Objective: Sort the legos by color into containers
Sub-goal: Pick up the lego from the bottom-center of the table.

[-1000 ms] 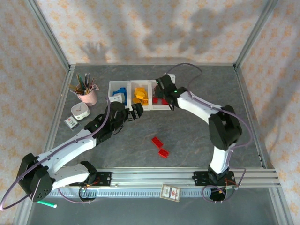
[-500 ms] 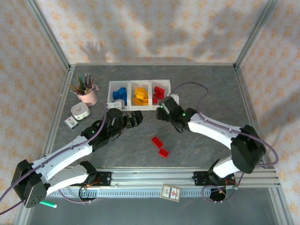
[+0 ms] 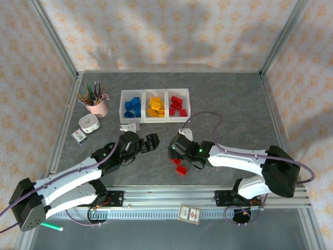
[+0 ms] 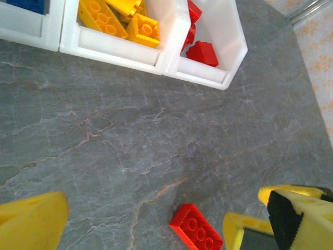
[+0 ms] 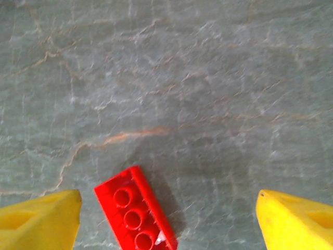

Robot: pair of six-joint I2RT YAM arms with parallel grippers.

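Note:
The containers [image 3: 155,120] stand at the back as one white tray of three bins: blue legos [image 3: 132,105] on the left, yellow ones [image 3: 155,107] in the middle, red ones [image 3: 178,105] on the right. Two loose red legos lie on the table; one [image 3: 181,169] shows fully. My right gripper [image 3: 174,153] hangs low over the other. In the right wrist view this red lego [image 5: 135,216] lies hollow side up between the open fingers [image 5: 39,219] of the right gripper [image 5: 166,208]. My left gripper [image 3: 151,141] is open and empty, just left of them. The left wrist view shows a red lego [image 4: 196,234] below the bins [image 4: 203,78].
A pink cup of pens [image 3: 97,104] and a small white device [image 3: 89,124] stand left of the tray. The small white piece [image 3: 129,126] in front of the blue bin is my left arm's camera mount. Metal frame posts and the rail [image 3: 171,195] bound the table.
My right arm has swung from the red bin back down to the two loose red legos, its jaws opening wider. My left arm has drawn back toward the near edge.

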